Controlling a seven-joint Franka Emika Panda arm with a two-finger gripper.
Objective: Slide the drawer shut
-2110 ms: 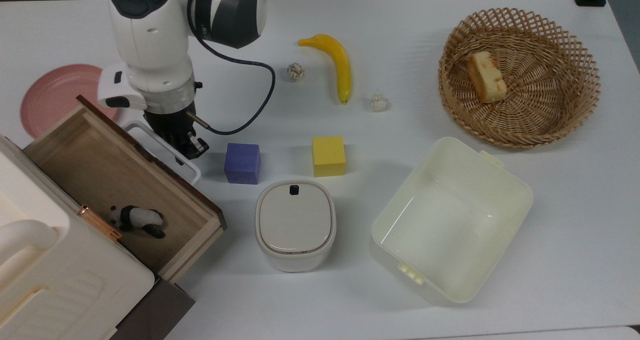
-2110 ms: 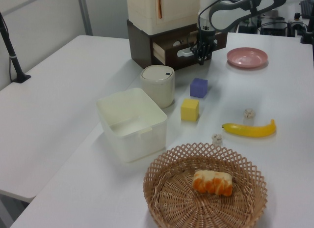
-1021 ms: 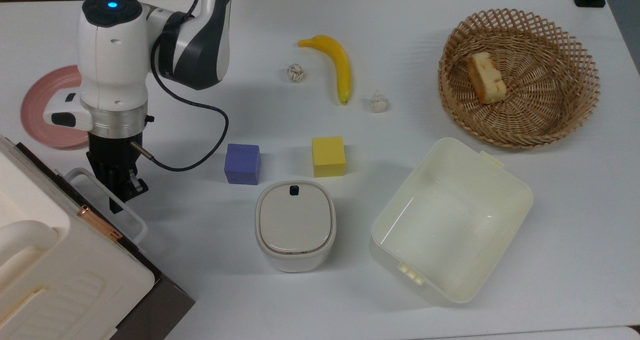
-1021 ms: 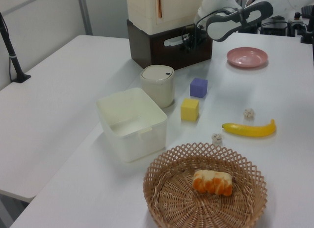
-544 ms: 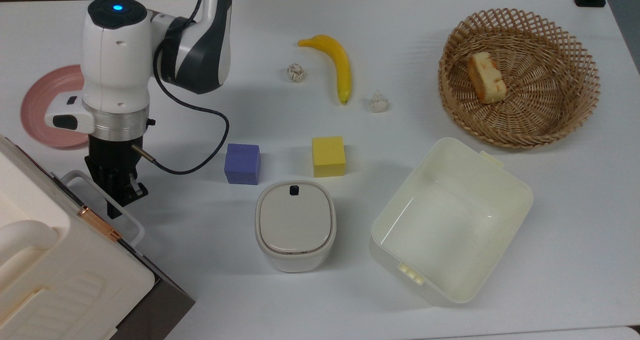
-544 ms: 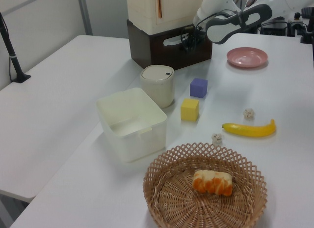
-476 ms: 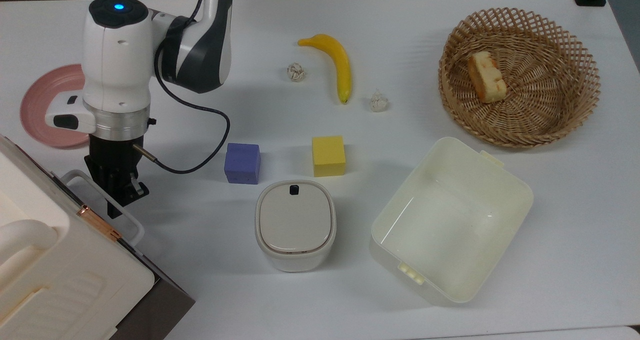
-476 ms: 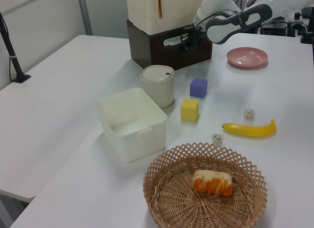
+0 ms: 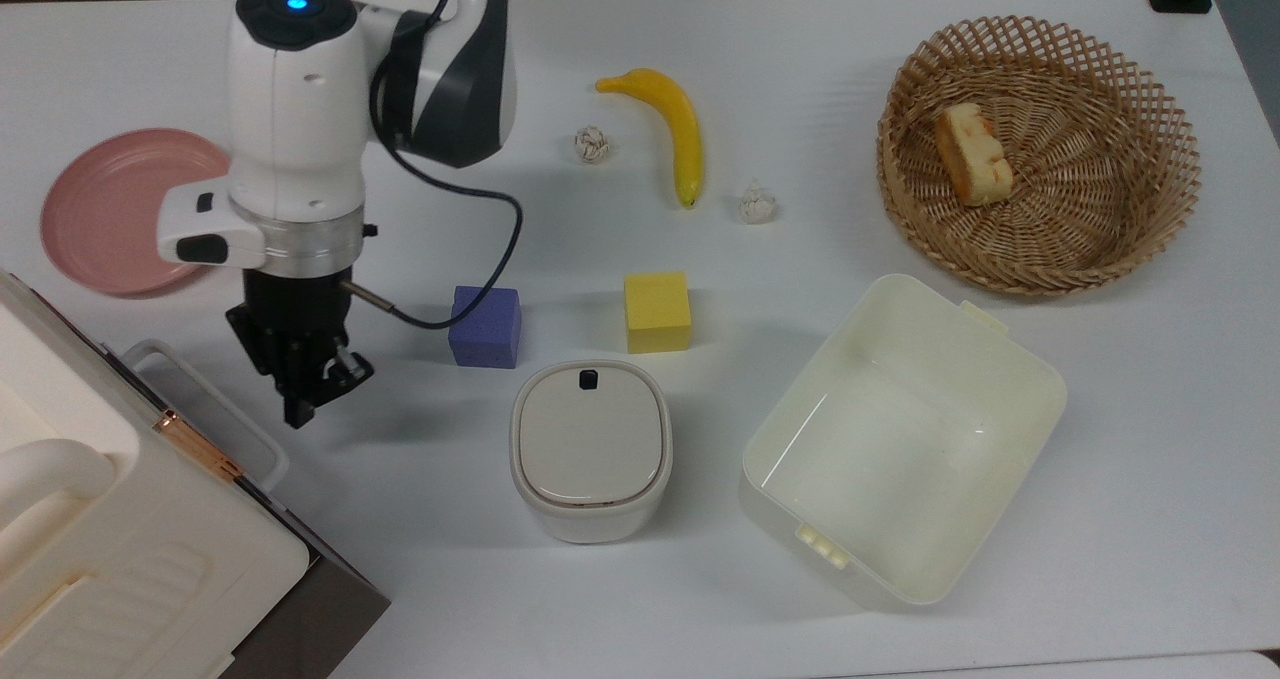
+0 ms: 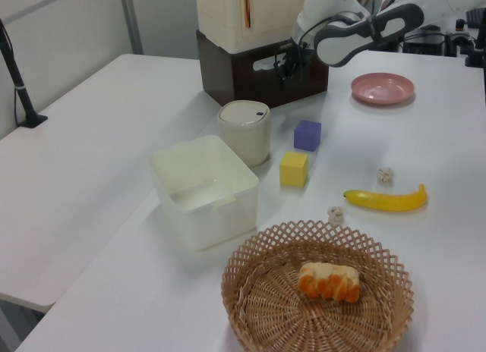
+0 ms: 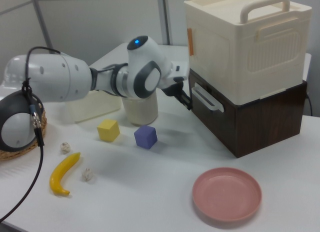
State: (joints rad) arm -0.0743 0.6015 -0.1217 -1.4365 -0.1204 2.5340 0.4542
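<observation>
The drawer sits pushed flush into the cream cabinet (image 11: 245, 47). Its dark brown front (image 11: 227, 124) faces the table, and its white loop handle (image 9: 225, 399) (image 11: 206, 99) (image 10: 266, 62) sticks out. In the top view my gripper (image 9: 298, 411) hangs a short way to the right of the handle, apart from it, pointing down at the table. Its fingers are together and hold nothing. The right view shows the gripper (image 11: 187, 103) just off the handle's far end. The left view has the gripper (image 10: 287, 67) in front of the drawer front.
A purple cube (image 9: 485, 326), a yellow cube (image 9: 657, 311) and a small lidded white bin (image 9: 590, 449) lie to the top view's right of the gripper. Beyond them are a cream tub (image 9: 1000, 359), a banana (image 9: 675, 124) and a basket (image 9: 1100, 249). A pink plate (image 9: 100, 209) lies beside the cabinet.
The drawer, open with a toy panda inside two seconds ago, is now shut. In the last half second the gripper has drawn back from the handle toward the top view's right.
</observation>
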